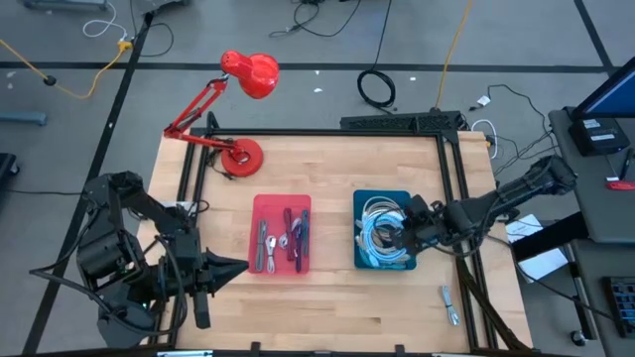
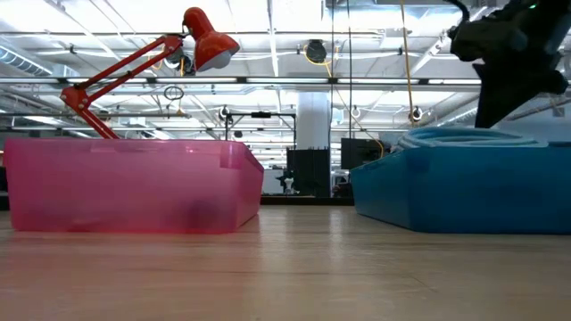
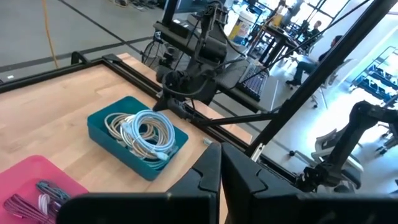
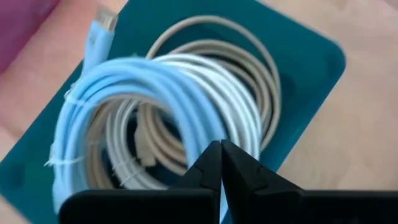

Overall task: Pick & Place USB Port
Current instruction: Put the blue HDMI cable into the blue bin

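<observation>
A teal tray [image 1: 382,196] right of centre holds coiled cables [image 1: 380,243], one light blue and the others white and beige. My right gripper [image 1: 402,230] is shut above this coil [image 4: 155,81], slanting steeply down from the table's right. A red tray [image 1: 260,203] at the centre holds several thin bundled cables [image 1: 283,238]. A small silvery piece [image 1: 449,302] lies flat on the wood near the front right. My left gripper [image 1: 238,266] is shut, raised over the table's left front, away from both trays. My right gripper's shut fingertips [image 4: 211,158] stand over the white and light-blue loops of the cable coil [image 4: 205,106], pointing steeply down. I cannot tell whether they touch the cables.
A red desk lamp [image 1: 248,74] stands on its round base [image 1: 241,157] at the far left. A black frame rail [image 1: 327,133] runs along the far edge and down both sides. Bare wood lies between the trays and along the near edge [image 1: 337,317].
</observation>
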Robot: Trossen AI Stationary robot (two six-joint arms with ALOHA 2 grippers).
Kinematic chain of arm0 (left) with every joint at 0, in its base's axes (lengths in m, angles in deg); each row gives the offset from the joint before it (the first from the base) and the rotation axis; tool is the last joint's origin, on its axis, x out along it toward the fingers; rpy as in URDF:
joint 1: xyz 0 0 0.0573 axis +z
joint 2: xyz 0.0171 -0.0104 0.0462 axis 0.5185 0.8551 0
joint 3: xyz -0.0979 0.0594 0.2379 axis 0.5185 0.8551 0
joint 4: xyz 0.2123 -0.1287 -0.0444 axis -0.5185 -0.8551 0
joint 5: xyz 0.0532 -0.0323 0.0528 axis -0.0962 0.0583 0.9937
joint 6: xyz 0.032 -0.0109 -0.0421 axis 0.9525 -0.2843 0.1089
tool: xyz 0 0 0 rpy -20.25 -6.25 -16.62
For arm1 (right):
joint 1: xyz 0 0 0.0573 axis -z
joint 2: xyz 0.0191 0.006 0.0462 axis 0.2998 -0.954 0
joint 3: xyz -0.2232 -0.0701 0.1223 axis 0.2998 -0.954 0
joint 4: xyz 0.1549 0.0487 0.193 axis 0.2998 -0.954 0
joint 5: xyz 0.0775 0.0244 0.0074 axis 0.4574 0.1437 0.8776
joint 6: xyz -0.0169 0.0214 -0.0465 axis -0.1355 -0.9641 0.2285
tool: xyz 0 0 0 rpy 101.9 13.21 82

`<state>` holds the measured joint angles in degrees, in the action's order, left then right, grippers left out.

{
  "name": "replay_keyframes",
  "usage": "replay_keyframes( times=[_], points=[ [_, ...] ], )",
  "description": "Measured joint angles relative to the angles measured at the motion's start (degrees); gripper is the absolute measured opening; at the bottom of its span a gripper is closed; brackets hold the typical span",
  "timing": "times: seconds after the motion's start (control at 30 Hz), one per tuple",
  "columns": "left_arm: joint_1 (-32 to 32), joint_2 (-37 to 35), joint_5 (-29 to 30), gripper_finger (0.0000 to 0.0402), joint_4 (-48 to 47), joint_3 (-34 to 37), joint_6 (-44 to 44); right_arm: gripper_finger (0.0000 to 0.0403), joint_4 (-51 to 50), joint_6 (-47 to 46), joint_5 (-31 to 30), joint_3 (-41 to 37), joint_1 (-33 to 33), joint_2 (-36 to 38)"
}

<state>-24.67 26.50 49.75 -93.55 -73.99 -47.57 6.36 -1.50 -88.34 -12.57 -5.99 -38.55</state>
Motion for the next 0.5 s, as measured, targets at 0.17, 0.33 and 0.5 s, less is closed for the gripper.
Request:
replay_keyframes(
  times=[0.17, 0.33, 0.5],
  points=[
    [-0.2, 0.0, -0.3, 0.0003, 0.0, 0.0, -0.5, 0.0000, 0.7, 2.9, 1.0, -0.1, 3.0, -0.7],
    [-0.3, 0.0, -0.3, 0.0012, 0.1, 0.0, -1.2, 0.0000, 5.8, 5.4, 3.7, -2.8, 4.4, -2.3],
    [-0.3, 0.0, -0.3, 0.0006, 0.1, 0.0, -1.4, 0.0000, 9.5, 4.9, 5.9, -5.8, 4.4, -3.7]
  ],
)
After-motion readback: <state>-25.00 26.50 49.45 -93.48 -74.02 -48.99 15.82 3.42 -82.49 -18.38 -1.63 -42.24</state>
